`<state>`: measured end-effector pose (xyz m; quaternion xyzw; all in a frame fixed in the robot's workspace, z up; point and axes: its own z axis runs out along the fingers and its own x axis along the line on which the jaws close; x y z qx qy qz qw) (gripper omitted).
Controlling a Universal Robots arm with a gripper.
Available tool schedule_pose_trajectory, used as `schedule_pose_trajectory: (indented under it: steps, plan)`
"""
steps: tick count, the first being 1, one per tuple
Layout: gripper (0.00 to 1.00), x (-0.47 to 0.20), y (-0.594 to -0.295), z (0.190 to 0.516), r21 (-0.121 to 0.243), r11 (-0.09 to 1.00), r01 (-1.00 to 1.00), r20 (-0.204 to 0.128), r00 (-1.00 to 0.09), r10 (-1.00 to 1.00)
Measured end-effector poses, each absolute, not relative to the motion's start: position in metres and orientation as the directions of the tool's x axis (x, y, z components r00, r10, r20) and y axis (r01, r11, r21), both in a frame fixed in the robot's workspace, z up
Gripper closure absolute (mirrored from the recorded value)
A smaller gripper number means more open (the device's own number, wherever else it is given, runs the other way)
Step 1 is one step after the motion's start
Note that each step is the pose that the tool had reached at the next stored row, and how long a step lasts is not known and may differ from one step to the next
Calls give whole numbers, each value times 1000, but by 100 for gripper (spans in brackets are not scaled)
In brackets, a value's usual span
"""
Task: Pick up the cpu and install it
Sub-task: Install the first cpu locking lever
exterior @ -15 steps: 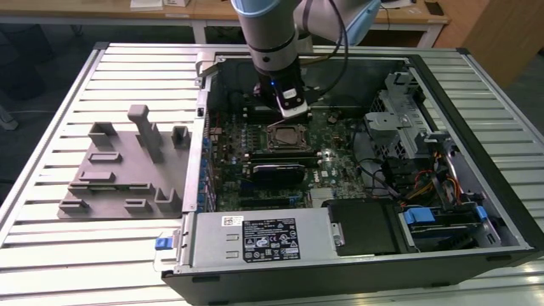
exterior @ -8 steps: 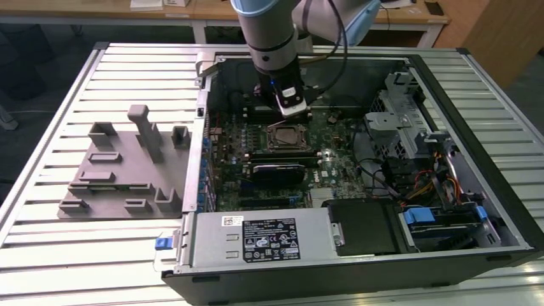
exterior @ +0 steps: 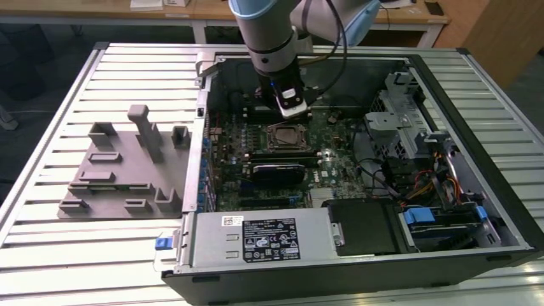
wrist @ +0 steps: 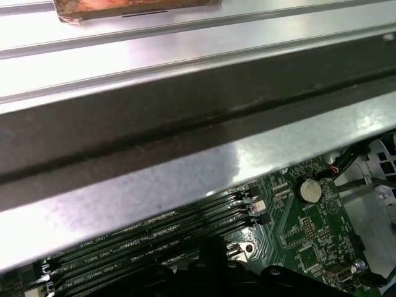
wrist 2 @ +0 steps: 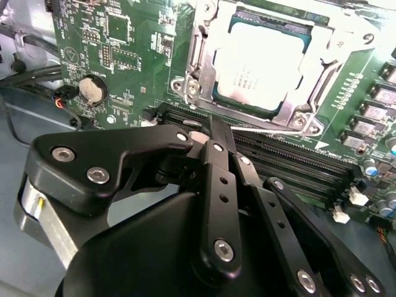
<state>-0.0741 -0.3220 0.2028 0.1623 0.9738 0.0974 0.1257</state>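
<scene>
Cpu (wrist 2: 263, 65) already seated in socket frame (wrist 2: 198, 68) on motherboard (wrist 2: 117, 43), mid-case in exterior view; silver lid, thin pale-green rim, flat square. Frame bare metal, open around chip so it can drop in.

Gripper (wrist 2: 213, 133) hangs above board just beside socket, over black RAM slots (wrist 2: 291, 164). Black linkage fingers (wrist 2: 216, 185) pressed together, nothing between.

Grey plastic tray (exterior: 127, 172) w/ upright blocks sits on slatted table (exterior: 51, 127), at exterior view's left of case (exterior: 357, 268).

The exterior view looks down on the open case (exterior: 357, 191) from above; both wrist views sit close over its motherboard (wrist 2: 124, 49), sharing the memory slots (wrist: 154, 238).
</scene>
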Motion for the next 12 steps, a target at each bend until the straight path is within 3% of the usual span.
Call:
schedule_pose_trajectory:
  steps: [12]
  plan:
    - [89, -79, -316, 200, 224, 922, 315, -219, -906, 362]
